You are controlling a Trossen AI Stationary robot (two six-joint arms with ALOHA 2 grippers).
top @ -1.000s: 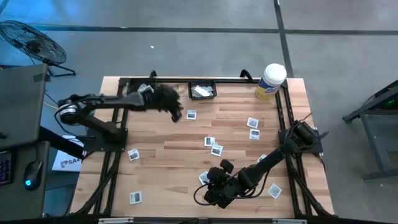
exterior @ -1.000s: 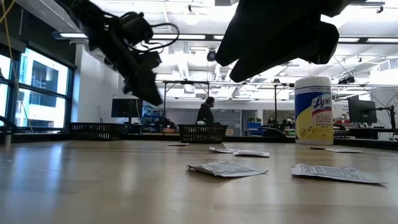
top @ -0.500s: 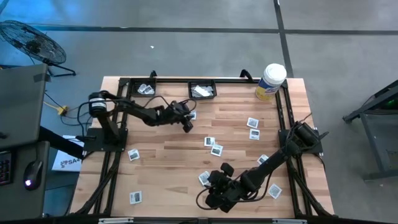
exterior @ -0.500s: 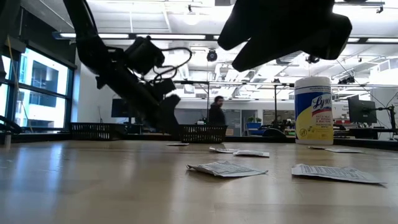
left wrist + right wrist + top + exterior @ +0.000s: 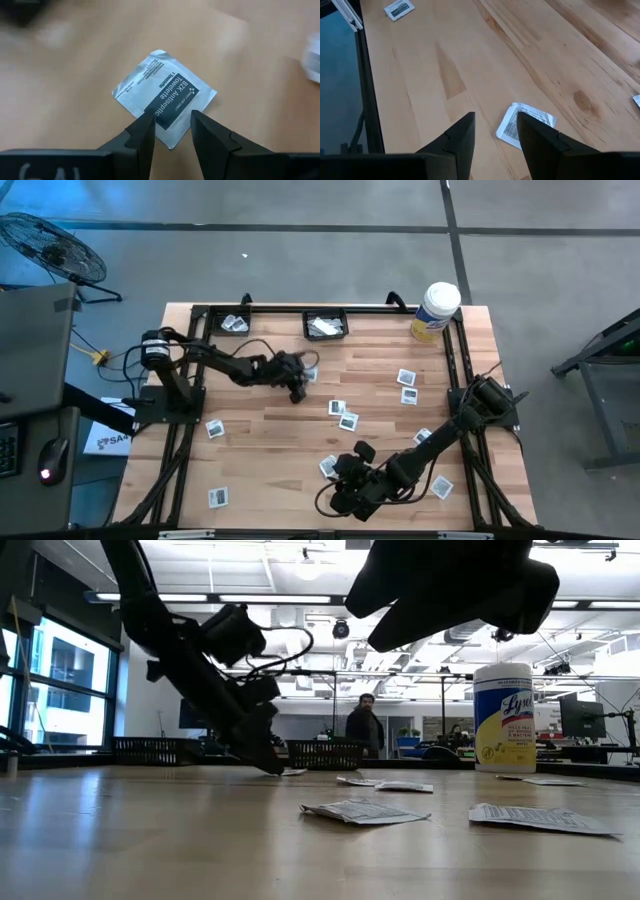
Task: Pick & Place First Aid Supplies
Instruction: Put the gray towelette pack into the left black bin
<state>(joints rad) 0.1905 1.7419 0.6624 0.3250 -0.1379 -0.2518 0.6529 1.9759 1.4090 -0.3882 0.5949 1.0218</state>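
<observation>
Hiding towelette packet [image 5: 164, 95] corner, left jaws [image 5: 172, 129]

bare wood [image 5: 270, 420] mid-table — scattered packets [image 5: 347, 421], tub [image 5: 434, 311] cornered

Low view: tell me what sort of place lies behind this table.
Probably an open-plan lab or workshop office: ceiling strip lights, desk monitors at the right, and a person standing among the workstations. Large windows line the left side.
</observation>
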